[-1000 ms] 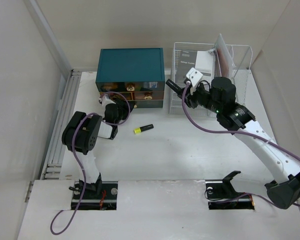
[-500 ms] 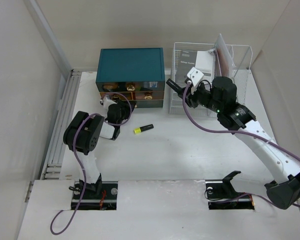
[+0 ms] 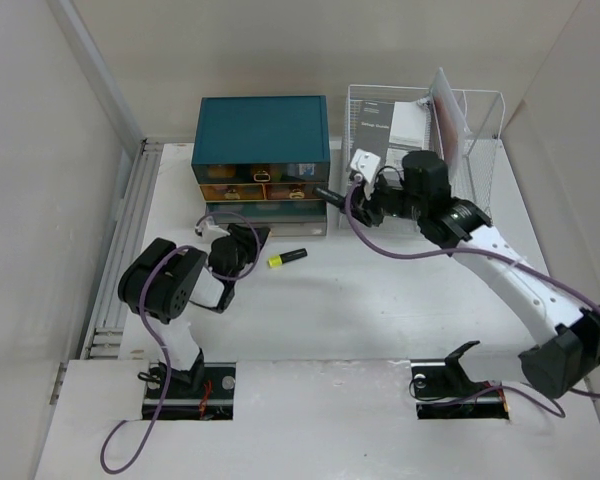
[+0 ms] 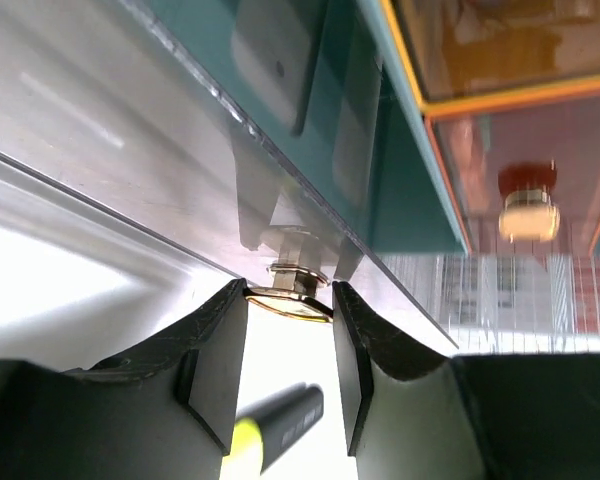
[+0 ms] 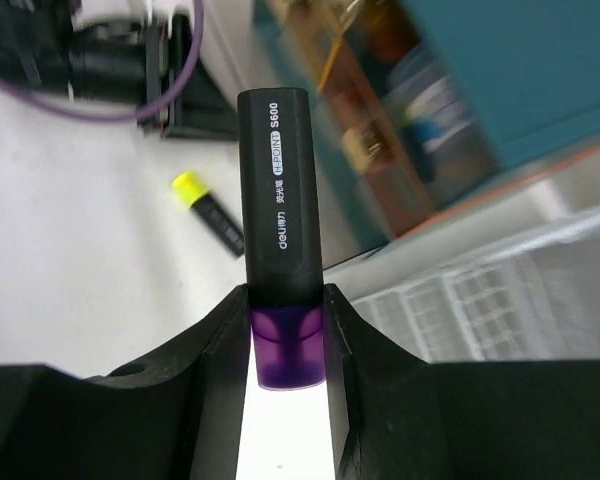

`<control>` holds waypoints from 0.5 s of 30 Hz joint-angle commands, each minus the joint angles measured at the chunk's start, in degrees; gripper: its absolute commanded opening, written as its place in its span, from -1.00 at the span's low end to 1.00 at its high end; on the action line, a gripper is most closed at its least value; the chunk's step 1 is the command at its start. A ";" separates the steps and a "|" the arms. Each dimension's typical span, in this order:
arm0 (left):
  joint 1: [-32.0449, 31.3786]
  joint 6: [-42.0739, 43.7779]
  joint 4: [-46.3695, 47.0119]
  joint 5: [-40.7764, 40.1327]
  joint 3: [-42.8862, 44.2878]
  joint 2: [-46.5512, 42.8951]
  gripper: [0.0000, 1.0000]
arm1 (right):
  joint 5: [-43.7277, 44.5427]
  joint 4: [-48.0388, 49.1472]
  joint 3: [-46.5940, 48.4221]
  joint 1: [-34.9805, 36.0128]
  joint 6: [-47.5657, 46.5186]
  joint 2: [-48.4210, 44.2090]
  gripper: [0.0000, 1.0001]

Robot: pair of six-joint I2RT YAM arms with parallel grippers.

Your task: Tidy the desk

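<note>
- The left claw (image 4: 288,300) is closed on the gold knob (image 4: 292,290) of the bottom drawer (image 3: 270,218) of the teal drawer box (image 3: 263,128).
- The right claw (image 5: 285,315) holds a black highlighter (image 5: 278,180) by its purple end, above the counter.
- The white counter (image 3: 400,320) spreads under both arms; a yellow highlighter (image 3: 287,258) lies on it, before the box.
</note>
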 commanded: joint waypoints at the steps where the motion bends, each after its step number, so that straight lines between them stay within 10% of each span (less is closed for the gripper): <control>1: -0.20 0.88 1.89 -1.61 -3.66 -2.63 -0.77 | -6.92 -6.44 3.28 1.05 -5.99 5.82 -1.00; 15: -0.73 -1.32 5.85 -1.61 -8.67 -5.01 -0.79 | 8.63 -2.23 15.94 8.61 -6.54 29.38 -1.00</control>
